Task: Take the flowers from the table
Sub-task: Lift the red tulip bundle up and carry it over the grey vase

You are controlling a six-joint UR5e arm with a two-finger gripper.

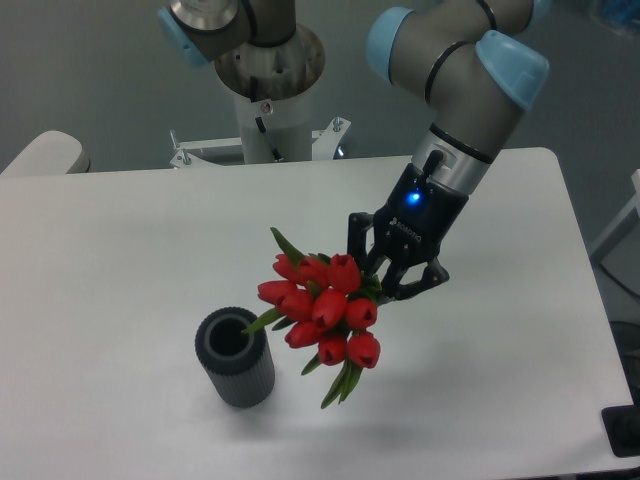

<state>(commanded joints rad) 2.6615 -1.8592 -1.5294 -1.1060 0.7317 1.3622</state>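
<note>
Gripping the flowers (322, 305) above table (120, 260), fingers (385, 283) closed, vase (234, 357) beside.

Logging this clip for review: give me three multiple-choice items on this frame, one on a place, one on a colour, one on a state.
1. Where is the dark grey ribbed cylinder vase?
A. left of the bunch, standing on the white table
B. in the claw
C. at the right table edge

2. What colour are the tulip heads in the bunch of red tulips with green stems?
A. yellow
B. red
C. white

3. What is the black two-finger claw doing?
A. open and empty
B. holding the vase
C. shut on the bunch

Key: 1 A, it stands upright beside the blooms; 2 B, all the heads are red; 3 C, the stems sit between the fingers.
</note>
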